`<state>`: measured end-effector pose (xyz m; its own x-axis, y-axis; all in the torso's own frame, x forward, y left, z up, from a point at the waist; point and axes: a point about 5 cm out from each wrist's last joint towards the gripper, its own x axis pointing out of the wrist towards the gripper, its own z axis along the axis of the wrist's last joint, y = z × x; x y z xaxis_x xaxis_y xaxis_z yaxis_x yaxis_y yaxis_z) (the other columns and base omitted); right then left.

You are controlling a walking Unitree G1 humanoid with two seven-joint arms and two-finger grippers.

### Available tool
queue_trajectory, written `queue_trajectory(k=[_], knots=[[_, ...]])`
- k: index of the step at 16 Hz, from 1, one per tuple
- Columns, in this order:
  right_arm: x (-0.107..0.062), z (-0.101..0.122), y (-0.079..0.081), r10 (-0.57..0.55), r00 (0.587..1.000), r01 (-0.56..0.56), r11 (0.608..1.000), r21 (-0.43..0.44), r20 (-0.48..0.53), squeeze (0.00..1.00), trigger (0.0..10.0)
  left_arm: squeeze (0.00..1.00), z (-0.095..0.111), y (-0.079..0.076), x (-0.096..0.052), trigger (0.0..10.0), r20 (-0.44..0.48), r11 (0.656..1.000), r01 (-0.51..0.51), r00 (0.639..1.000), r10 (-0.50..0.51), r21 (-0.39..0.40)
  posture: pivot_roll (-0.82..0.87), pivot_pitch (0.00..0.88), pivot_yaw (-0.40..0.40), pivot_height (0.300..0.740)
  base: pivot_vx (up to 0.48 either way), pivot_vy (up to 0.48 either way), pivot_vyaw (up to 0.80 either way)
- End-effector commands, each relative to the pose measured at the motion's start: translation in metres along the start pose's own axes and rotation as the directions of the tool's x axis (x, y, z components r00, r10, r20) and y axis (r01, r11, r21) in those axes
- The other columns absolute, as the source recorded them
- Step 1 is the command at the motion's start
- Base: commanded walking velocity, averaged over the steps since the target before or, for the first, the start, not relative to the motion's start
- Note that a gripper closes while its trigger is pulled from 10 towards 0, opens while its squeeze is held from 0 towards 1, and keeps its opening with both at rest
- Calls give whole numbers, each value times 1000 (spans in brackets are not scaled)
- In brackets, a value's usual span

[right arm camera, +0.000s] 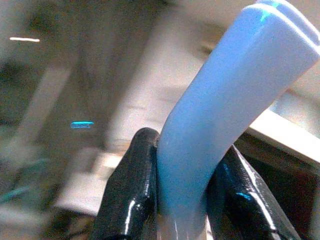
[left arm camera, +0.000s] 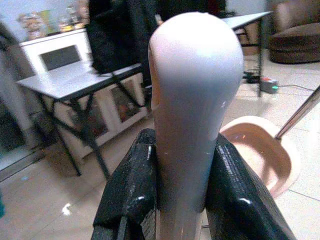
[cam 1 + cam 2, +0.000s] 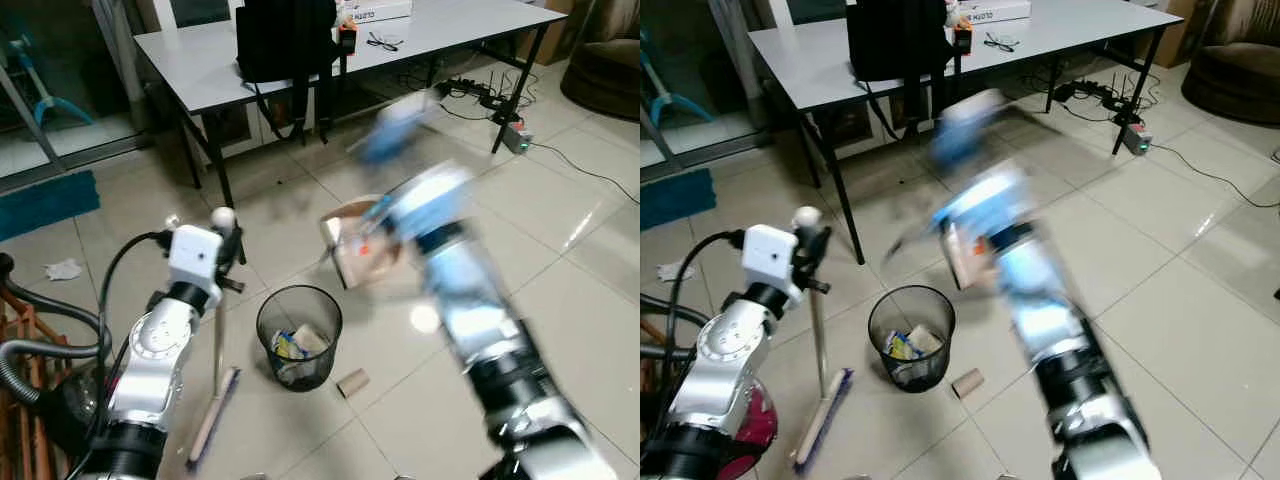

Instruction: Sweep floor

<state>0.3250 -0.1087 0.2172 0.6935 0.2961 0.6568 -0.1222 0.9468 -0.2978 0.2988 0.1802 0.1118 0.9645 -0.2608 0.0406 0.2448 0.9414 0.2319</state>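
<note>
Tiled floor [image 3: 560, 240] | left hand [image 2: 175, 185] grips broom [image 3: 216, 380] | right hand [image 1: 180, 195] grips dustpan [image 3: 365, 245]

grey table [image 3: 200, 70] | black bag [image 3: 285, 35] | teal mat [image 3: 45, 203] | power strip [image 3: 515, 135]

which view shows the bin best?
Left eye view: the bin is sharp and whole, with rubbish inside, between the broom and a cardboard tube. The right eye view shows it equally whole. In the left wrist view I cannot find it.
</note>
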Motion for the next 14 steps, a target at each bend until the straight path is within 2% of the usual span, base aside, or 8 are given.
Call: queue_trajectory(k=[1, 2, 3, 6, 8, 10, 12, 14], knots=[[9, 4, -42, -220, 975, 220, 975, -10, -2, 0, 10000, 0, 1, -4, 4, 10000, -12, 996, 83, 997, -82, 23, -31, 0, 43, 740, 0, 0, 0], [7, -1, -57, -302, 952, 302, 953, -5, -46, 0, 10000, 0, -1, -7, 4, 10000, -27, 994, 112, 993, -111, 15, -39, 0, 50, 740, 0, 0, 0], [0, -16, -86, -421, 887, 424, 905, -28, -187, 0, 10000, 0, -3, -10, 4, 10000, -41, 990, 144, 989, -144, -9, -45, 0, 54, 740, 0, 0, 0], [-28, -42, -114, -479, 781, 411, 878, -247, -401, 0, 10000, 0, -5, -15, 3, 10000, -47, 981, 183, 981, -186, -62, -55, 0, 57, 740, 0, 0, 0], [-45, -48, -111, -480, 757, 397, 877, -272, -444, 0, 10000, 0, -5, -17, 1, 10000, -43, 977, 202, 978, -205, -76, -58, 0, 56, 740, 0, 0, -800], [-62, -54, -93, -436, 747, 338, 899, -277, -502, 0, 10000, 0, -4, -16, -1, 10000, -31, 975, 196, 979, -200, -102, -58, 0, 53, 740, 0, 0, -800], [-67, -56, -83, -443, 722, 356, 897, -263, -532, 0, 10000, 0, -3, -16, -1, 10000, -24, 978, 182, 982, -185, -106, -56, 0, 50, 740, 0, 0, -800], [-69, -55, -71, -433, 725, 360, 901, -240, -537, 0, 10000, 0, -4, -14, -1, 10000, -22, 987, 138, 990, -140, -80, -54, 0, 46, 740, 0, 0, -800]])
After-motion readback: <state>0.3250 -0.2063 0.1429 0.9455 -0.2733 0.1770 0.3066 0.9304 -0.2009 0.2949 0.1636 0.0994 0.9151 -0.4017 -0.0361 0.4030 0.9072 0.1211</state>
